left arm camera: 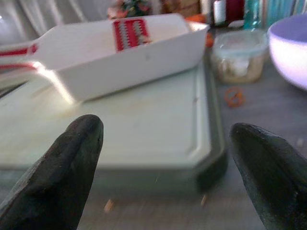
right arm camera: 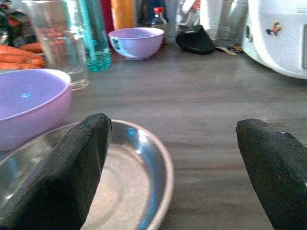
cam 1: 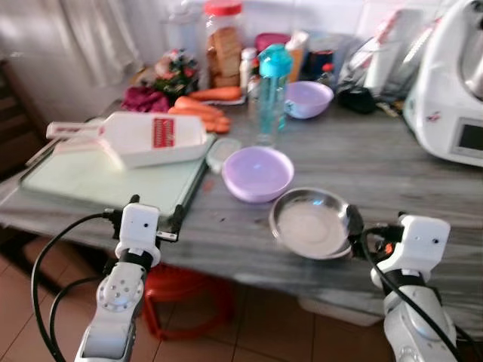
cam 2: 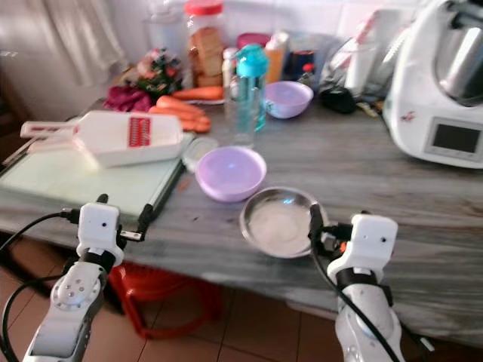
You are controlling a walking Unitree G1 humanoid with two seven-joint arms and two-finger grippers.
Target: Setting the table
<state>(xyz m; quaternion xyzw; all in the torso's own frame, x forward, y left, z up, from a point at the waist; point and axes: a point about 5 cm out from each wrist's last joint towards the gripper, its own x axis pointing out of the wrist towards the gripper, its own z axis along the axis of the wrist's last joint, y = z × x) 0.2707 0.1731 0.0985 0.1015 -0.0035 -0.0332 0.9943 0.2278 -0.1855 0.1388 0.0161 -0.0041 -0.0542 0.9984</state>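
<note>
A shiny steel plate [cam 1: 312, 223] lies near the front edge of the grey table [cam 1: 377, 162]. Just behind it sits a purple bowl [cam 1: 258, 173], and a second purple bowl [cam 1: 308, 99] stands farther back. My right gripper [cam 1: 376, 225] is open at the plate's right rim; in the right wrist view one finger [right arm camera: 81, 163] hangs over the plate [right arm camera: 139, 177] and the other is over bare table. My left gripper [cam 1: 156, 210] is open at the front edge of the pale green cutting board [cam 1: 90, 177], holding nothing.
A white slicer [cam 1: 155, 139] lies on the board. A small lidded container [cam 1: 223, 153], a glass [cam 1: 266, 113], a teal bottle [cam 1: 275, 79], carrots [cam 1: 204, 109] and jars crowd the back. A white kitchen machine [cam 1: 453, 90] stands at the right. A red stool [cam 1: 181, 294] is under the table.
</note>
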